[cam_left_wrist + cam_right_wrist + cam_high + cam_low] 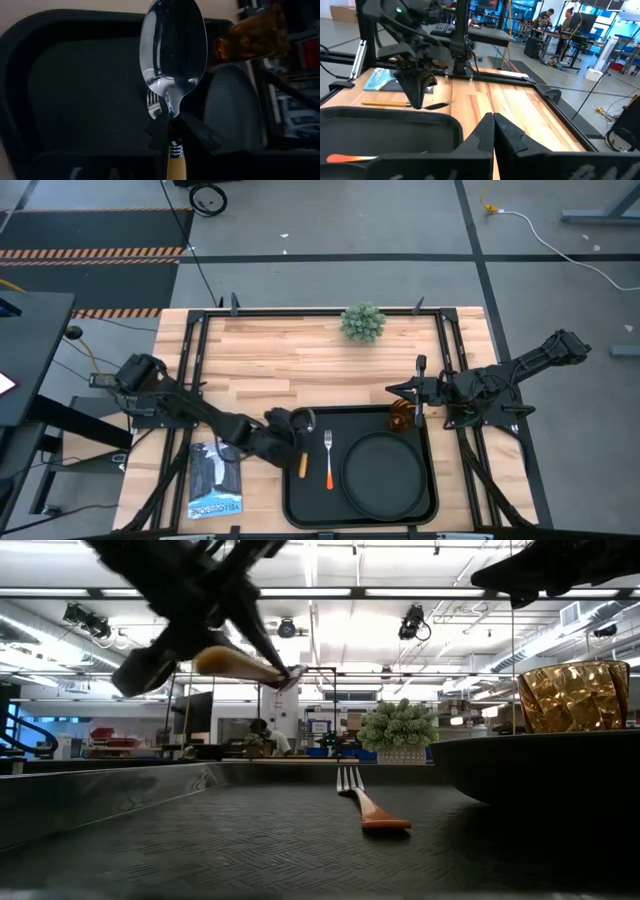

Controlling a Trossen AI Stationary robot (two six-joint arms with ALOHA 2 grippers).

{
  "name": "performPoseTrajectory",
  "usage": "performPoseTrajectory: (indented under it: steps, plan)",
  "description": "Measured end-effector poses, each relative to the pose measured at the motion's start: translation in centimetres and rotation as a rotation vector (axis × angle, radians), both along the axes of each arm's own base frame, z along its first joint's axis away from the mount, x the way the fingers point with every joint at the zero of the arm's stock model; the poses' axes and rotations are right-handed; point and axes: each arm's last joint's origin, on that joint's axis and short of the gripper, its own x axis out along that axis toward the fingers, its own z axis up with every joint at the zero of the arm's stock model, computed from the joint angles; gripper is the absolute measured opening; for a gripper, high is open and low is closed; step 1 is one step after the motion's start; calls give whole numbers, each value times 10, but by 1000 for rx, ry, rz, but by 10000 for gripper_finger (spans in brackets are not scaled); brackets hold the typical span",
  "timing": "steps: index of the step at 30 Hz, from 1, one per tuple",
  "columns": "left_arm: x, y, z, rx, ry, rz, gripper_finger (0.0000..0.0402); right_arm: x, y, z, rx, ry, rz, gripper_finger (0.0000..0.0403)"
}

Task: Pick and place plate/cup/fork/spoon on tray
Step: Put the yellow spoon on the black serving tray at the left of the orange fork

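The black tray (300, 505) lies at the table's near middle. On it are the round black plate (385, 470), the amber cup (402, 418) at its far right corner, and the fork (328, 455), also in the low view (365, 802). My left gripper (298, 442) is shut on the tan-handled spoon (172, 50) above the tray's left part. My right gripper (405, 388) is shut and empty, above the table just beyond the cup. My left gripper pinches the spoon's thin neck (173, 119) between its two fingers (159, 134), just where the silver bowl meets the tan handle (176, 167). The arm comes slanting from the table's left. The spoon is lifted clear of the tray (240, 664), nearly level.
A small potted plant (362, 323) stands at the table's far edge. A blue booklet (215, 482) lies left of the tray. The black frame rails (190, 360) run along the table's sides. People show in the room behind (547, 17).
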Motion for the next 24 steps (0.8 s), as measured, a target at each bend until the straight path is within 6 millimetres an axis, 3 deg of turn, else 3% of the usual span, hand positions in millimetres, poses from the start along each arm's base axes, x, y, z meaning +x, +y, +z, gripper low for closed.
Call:
performPoseTrajectory:
  steps: [9,15,24]
  plan:
    - [41,-30,11,45,158,-9,43,-1,5,0,0,4,36,5]
    - [51,-47,6,52,318,-30,43,-1,7,0,4,-6,43,5]
    - [69,-57,-6,69,420,-34,43,1,8,-2,1,7,45,5]
